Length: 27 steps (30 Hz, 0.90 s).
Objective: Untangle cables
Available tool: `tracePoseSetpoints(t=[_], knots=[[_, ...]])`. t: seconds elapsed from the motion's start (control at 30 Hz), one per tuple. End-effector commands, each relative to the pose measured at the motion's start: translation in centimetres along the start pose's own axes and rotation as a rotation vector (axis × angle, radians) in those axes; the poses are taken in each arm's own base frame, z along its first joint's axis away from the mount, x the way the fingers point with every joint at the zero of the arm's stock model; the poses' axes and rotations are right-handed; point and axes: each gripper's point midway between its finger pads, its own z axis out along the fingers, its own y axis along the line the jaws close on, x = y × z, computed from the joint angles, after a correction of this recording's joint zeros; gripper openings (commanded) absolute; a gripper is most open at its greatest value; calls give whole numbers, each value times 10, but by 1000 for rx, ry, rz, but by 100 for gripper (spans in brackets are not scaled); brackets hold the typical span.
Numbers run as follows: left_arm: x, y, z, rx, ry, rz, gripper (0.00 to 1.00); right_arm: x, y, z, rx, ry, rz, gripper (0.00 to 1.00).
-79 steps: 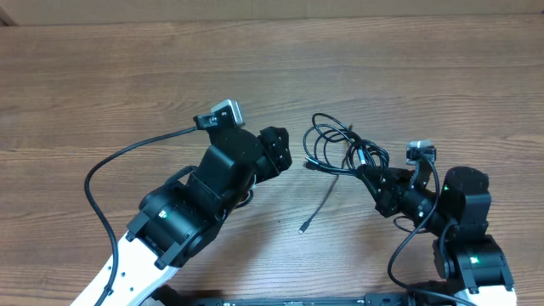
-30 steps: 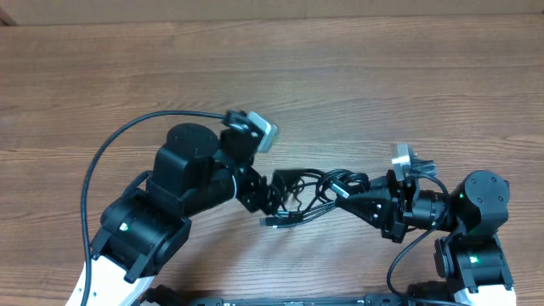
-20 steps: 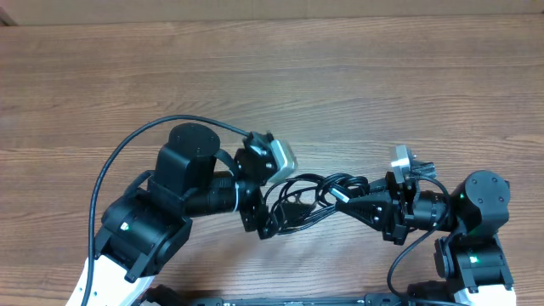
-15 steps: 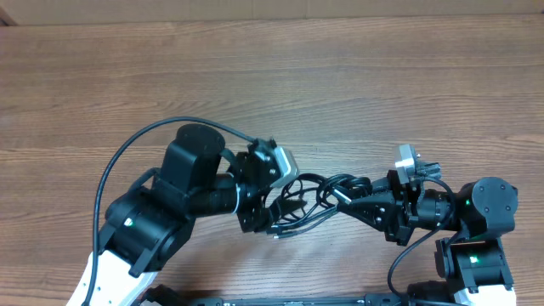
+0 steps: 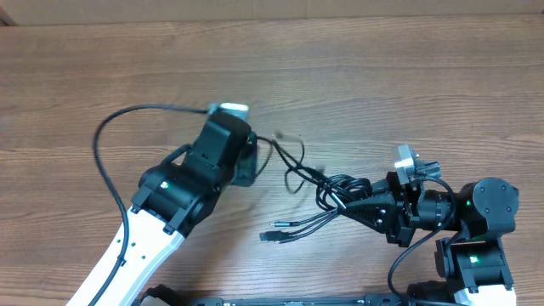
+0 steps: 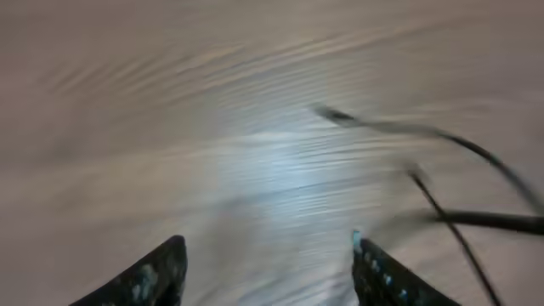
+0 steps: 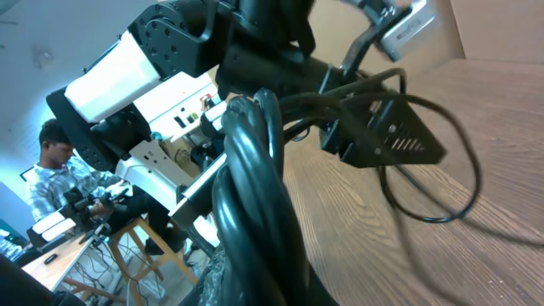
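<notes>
The cables (image 5: pixel 338 192) are thin black cords bunched at the table's right-centre. My right gripper (image 5: pixel 352 205) is shut on that bunch, which fills the right wrist view as thick dark loops (image 7: pixel 255 195) that hide the fingers. One strand (image 5: pixel 289 160) runs up and left from the bunch, ending by my left gripper (image 5: pixel 252 163). Plug ends (image 5: pixel 274 235) hang above the wood. In the blurred left wrist view my left gripper (image 6: pixel 268 245) is open, bare table between its fingertips, and cable strands (image 6: pixel 450 140) lie off to the right, outside the fingers.
A thick black arm cable (image 5: pixel 110 140) loops out to the left of the left arm. The right arm's base (image 5: pixel 476 255) sits at the lower right corner. The wooden table (image 5: pixel 357 76) stretches behind both arms.
My left arm has swung down and left, away from the bunch, and one strand now trails out toward it. The plug ends have been lifted off the table. The right gripper has risen.
</notes>
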Motion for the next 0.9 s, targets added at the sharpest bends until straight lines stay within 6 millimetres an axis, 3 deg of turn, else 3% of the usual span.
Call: tracePoseSetpoints(t=[0.0,0.17,0.27,0.5,0.6,0.67,0.73,0.83,0.87], knots=[[-9,58,-9,-285,-92,-257,64,-3,9,0,-24,9,-33,4],[-11,56,-14,-241,-95,-279,68,-2,1,0,-14,8,-11,4],[-16,64,-27,-266,-147,-289,72,1,-13,2,-9,16,47,4],[-21,88,-68,-308,-290,-424,82,10,-68,7,72,4,309,4],[-14,108,-87,-367,-358,-575,82,15,-80,8,82,9,357,4],[-13,111,-92,-365,-375,-606,86,15,-80,8,82,9,357,4],[-13,102,-91,-308,-357,-608,95,15,-79,8,80,10,356,4],[-23,66,-81,-134,-294,-398,95,15,-66,8,12,37,312,4],[-28,45,-78,-37,-274,-273,98,14,-57,8,-33,56,276,4]])
